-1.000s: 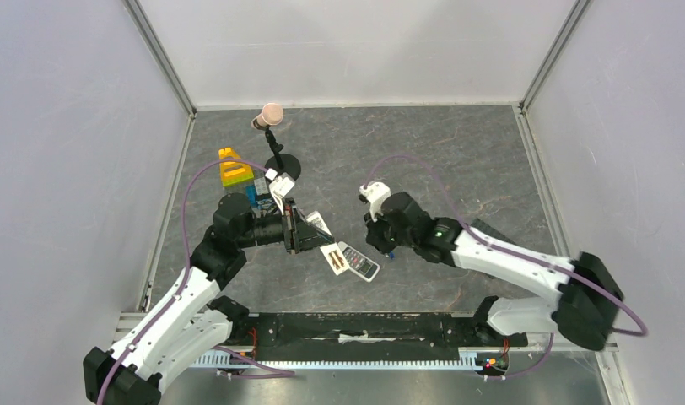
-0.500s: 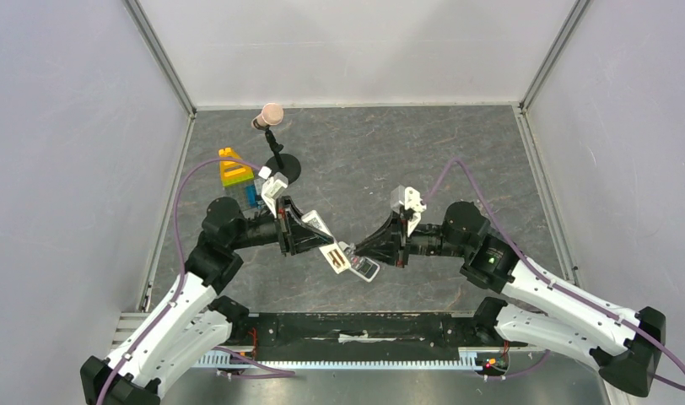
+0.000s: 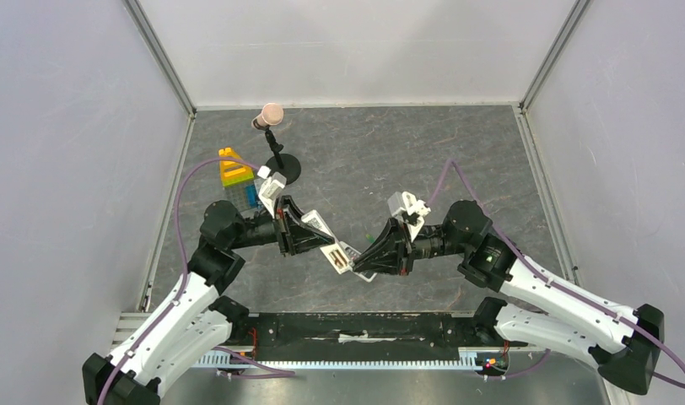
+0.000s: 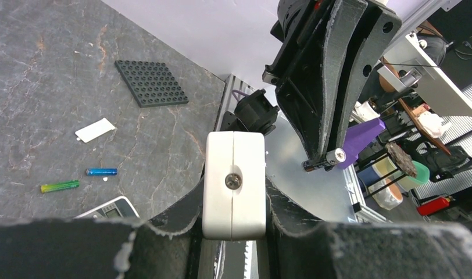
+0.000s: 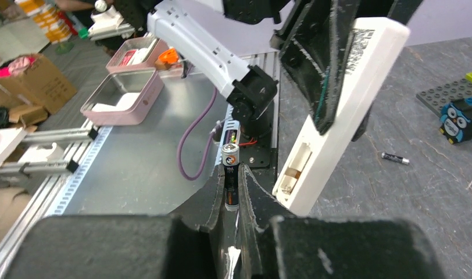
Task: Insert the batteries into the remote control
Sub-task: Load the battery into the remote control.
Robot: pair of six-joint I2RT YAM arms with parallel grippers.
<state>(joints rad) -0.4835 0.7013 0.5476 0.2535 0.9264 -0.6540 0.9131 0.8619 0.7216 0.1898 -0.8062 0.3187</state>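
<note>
My left gripper (image 3: pixel 314 232) is shut on a long white remote (image 3: pixel 326 240) and holds it tilted above the table. In the right wrist view this white remote (image 5: pixel 338 104) shows an open battery bay at its lower end. My right gripper (image 5: pixel 232 186) is shut on a dark battery (image 5: pixel 230 168), just left of that bay and not touching it. That battery also shows in the left wrist view (image 4: pixel 332 157). The short grey-faced remote (image 4: pixel 108 207) lies on the table below. A green battery (image 4: pixel 59 186), a blue one (image 4: pixel 101 171) and a dark one (image 5: pixel 394 158) lie loose.
A white battery cover (image 4: pixel 95 129) and a black studded plate (image 4: pixel 152 83) lie on the table. A stack of toy bricks (image 3: pixel 236 173) and a small microphone stand (image 3: pixel 276 148) stand at the back left. An owl block (image 5: pixel 459 119) sits near the plate.
My right arm swung round, and its gripper with the battery has moved left, close to the white remote's open end. The left gripper has shifted slightly while holding the remote.
</note>
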